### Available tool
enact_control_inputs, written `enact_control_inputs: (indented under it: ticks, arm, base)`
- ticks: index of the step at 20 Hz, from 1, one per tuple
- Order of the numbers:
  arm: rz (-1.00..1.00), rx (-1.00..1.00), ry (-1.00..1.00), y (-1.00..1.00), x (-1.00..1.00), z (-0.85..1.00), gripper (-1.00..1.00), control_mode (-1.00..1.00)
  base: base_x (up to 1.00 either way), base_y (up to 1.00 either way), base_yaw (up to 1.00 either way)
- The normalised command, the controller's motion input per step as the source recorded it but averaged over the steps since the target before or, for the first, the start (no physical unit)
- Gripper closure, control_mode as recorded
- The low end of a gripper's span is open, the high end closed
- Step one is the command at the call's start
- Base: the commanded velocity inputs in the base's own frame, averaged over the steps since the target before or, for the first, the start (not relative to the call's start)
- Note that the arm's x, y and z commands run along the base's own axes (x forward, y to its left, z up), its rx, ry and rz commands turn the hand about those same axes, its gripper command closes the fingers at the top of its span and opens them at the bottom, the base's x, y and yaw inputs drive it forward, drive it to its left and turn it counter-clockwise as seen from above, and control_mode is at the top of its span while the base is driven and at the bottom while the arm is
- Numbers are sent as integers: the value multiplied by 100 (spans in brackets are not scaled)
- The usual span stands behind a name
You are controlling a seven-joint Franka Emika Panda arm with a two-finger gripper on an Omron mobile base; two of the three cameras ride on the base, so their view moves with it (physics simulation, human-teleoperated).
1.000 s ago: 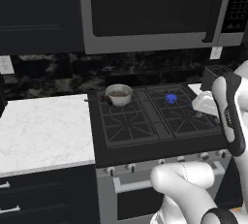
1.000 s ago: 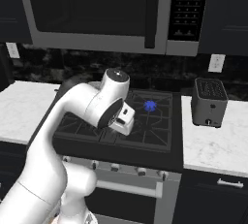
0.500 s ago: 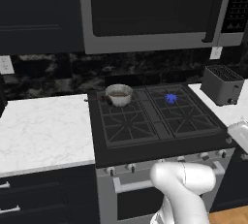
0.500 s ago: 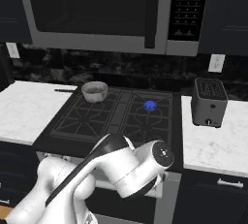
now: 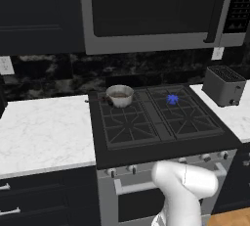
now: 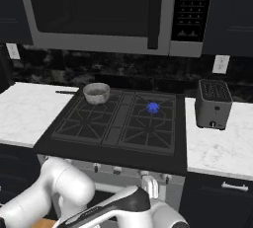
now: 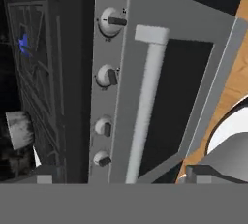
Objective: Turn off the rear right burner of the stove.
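Note:
The stove [image 5: 161, 144] stands in the middle, black with cast-iron grates. On its rear right burner [image 5: 172, 99] a blue flame burns; the same rear right burner [image 6: 153, 107] shows from the other side. In the rolled hand view the flame [image 7: 23, 43] lies at the upper left, and a row of small silver knobs [image 7: 112, 21] runs down the steel front beside the bar handle [image 7: 145, 102]. My gripper [image 7: 121, 179] is low in front of the oven, facing the knobs and apart from them. Its fingertips [image 7: 44, 179] stand wide apart, open and holding nothing.
A small steel pot [image 5: 119, 95] sits on the rear left burner. A grey toaster [image 5: 223, 85] stands on the right marble counter [image 6: 220, 148]. The microwave [image 5: 156, 10] hangs above the stove. My arm [image 5: 185, 186] bends low before the oven door.
The arm has swung down from above the cooktop to low in front of the stove's front. The grates now show unobstructed. The flame still burns.

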Motion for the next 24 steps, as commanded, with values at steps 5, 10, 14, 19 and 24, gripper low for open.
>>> enact_control_inputs:
  ticks: [5, 10, 14, 19, 24]
  arm:
    - [-12, 8, -14, -4, 31, -43, -100, -100]
    - [0, 0, -18, 0, 26, -22, -100, -100]
    - [0, 0, -18, 0, 33, -21, -100, -100]
    - [0, -1, -14, 0, 44, -18, -100, -100]
    - [0, 0, -17, 0, 38, -15, -100, -100]
  base:
    - [0, 0, 0]
    - [0, 0, 0]
    - [0, 0, 0]
    - [0, 0, 0]
    - [0, 0, 0]
